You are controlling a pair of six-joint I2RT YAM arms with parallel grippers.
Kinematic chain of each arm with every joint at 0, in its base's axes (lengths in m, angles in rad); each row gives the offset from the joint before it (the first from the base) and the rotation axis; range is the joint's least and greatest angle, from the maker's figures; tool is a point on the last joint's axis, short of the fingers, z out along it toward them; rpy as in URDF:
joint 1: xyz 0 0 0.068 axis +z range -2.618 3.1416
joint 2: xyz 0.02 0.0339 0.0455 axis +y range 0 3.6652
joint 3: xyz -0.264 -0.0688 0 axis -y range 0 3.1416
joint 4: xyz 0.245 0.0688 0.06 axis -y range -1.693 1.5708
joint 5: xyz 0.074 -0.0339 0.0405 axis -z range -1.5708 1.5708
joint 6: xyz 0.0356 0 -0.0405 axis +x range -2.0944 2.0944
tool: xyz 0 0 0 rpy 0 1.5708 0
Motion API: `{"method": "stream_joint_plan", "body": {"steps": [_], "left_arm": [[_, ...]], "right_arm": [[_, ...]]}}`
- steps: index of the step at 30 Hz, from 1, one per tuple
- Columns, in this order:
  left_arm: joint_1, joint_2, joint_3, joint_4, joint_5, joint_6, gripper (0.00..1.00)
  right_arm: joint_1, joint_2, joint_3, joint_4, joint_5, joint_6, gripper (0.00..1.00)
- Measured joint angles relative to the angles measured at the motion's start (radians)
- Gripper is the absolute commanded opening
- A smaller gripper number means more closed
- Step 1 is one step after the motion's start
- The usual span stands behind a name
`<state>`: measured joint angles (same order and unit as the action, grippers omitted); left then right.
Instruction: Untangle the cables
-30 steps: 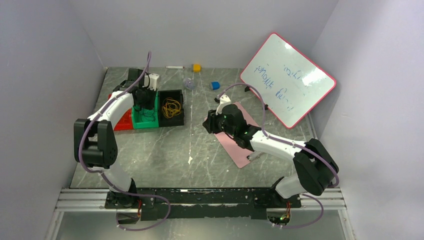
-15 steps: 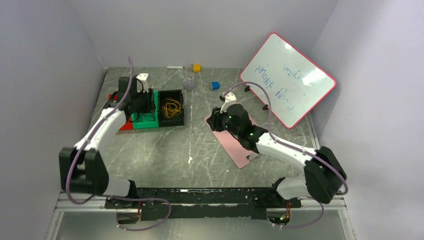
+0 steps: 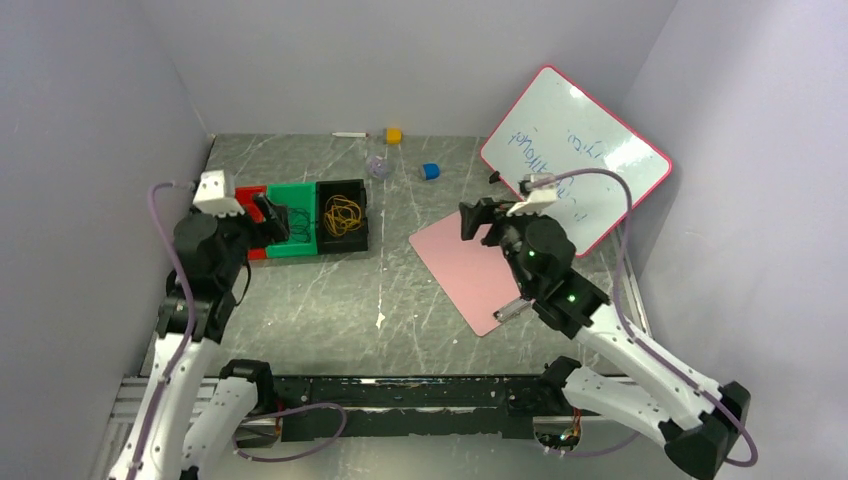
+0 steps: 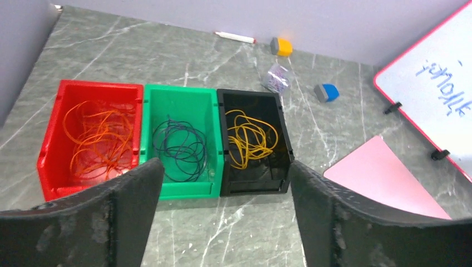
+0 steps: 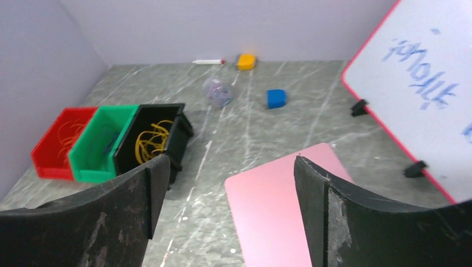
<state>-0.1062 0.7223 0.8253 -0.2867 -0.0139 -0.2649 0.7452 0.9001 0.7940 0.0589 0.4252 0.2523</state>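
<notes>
Three cables are found in a row of bins on the left side of the desk [image 3: 330,300]. The orange cable [image 4: 94,142] is laid in the red bin [image 4: 100,84]. The dark cable [image 4: 179,147] is laid in the green bin [image 4: 179,89] in the middle. The yellow cable [image 4: 251,139] is laid in the black bin [image 4: 247,93] on the right.

Each cable is kept apart from the others by the bin walls, and no two are seen to cross. So the job is judged to be done, or very nearly. Each cable is curled in loose loops, and it cannot be told if a small knot is left inside.

The left tool [image 4: 222,164] is held wide apart with nothing in it, lifted up near the bins. The right tool [image 5: 231,164] is also spread apart and empty, lifted up by the pink sheet [image 3: 470,270], well away from the bins.
</notes>
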Motion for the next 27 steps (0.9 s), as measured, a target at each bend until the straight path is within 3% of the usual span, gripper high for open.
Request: {"method": "stream_joint_plan", "body": {"steps": [2, 12, 27], "left_arm": [[0.000, -0.068, -0.042, -0.007, -0.035, -0.026, 0.95], [0.000, -0.278, -0.143, -0.125, -0.184, -0.141, 0.98], [0.000, -0.269, -0.143, -0.198, -0.238, -0.171, 0.98]], "right_arm": [[0.000, -0.057, -0.003, -0.039, 0.047, 0.002, 1.00], [0.000, -0.321, -0.238, -0.240, 0.173, 0.097, 1.00], [-0.002, -0.195, -0.186, -0.351, 0.225, 0.183, 1.00]]}}
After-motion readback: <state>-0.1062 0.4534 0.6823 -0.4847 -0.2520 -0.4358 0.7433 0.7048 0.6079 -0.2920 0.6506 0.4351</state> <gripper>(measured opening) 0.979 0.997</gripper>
